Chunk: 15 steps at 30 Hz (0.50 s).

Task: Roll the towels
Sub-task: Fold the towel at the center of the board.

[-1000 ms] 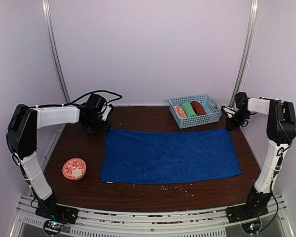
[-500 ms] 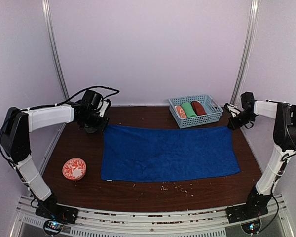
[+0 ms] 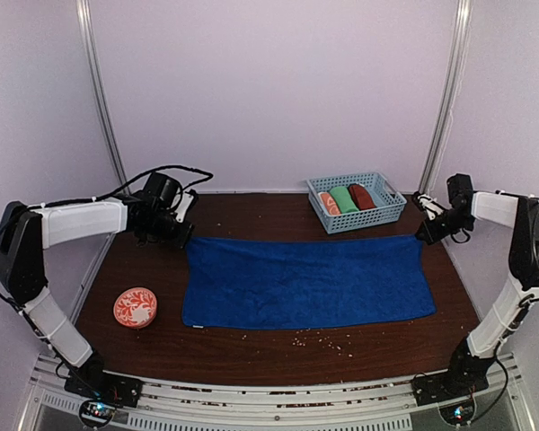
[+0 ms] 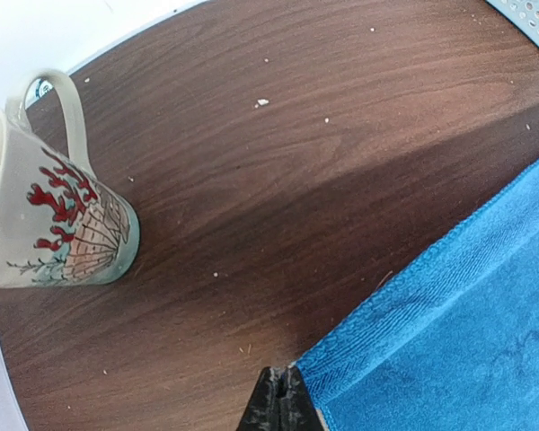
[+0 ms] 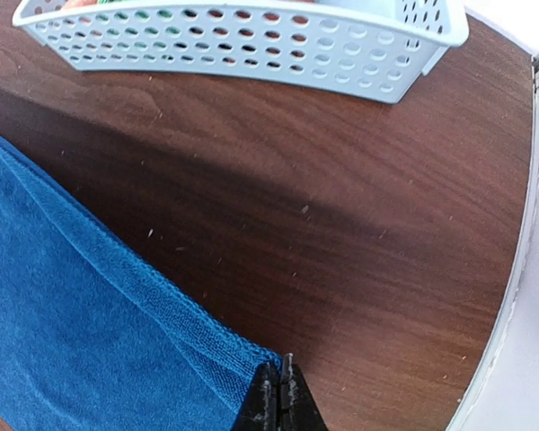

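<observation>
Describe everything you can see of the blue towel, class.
The blue towel is a long royal-blue rectangle of soft, terry-looking cloth with a stitched hem. It lies unrolled and nearly flat on the brown table, long side across. The shut left gripper pinches its far left corner, the shut right gripper its far right corner.

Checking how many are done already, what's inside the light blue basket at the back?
The basket holds three rolled towels side by side: an orange-and-white towel, a green towel and a rust-brown towel. Whatever lies beneath them is covered.
</observation>
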Each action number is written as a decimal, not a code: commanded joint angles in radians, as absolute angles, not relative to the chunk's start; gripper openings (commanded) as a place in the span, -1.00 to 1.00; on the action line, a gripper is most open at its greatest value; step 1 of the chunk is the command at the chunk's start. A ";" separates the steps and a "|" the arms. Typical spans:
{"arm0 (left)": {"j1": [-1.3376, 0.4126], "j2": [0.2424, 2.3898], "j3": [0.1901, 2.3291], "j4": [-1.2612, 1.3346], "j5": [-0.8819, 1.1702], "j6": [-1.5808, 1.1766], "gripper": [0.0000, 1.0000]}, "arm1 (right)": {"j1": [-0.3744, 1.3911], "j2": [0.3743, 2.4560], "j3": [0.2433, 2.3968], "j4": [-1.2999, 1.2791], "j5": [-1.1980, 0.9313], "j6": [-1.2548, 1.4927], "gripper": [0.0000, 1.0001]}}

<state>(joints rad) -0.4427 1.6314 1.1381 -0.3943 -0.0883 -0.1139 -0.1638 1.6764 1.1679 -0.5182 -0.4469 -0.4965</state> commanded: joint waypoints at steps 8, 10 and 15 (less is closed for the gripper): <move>-0.426 1.543 1.067 -0.410 -0.005 -0.126 -1.00 | -0.216 1.587 1.079 -0.547 -0.468 -0.571 -1.00; -0.426 1.528 1.050 -0.420 0.000 -0.127 -1.00 | -0.228 1.574 1.070 -0.555 -0.468 -0.579 -1.00; -0.426 1.507 1.010 -0.438 0.023 -0.131 -1.00 | -0.267 1.557 1.065 -0.576 -0.518 -0.582 -1.00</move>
<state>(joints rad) -0.4343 1.5402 1.0416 -0.4282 -0.0032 -0.1192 -0.2359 1.5913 1.0775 -0.5480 -0.4747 -0.5606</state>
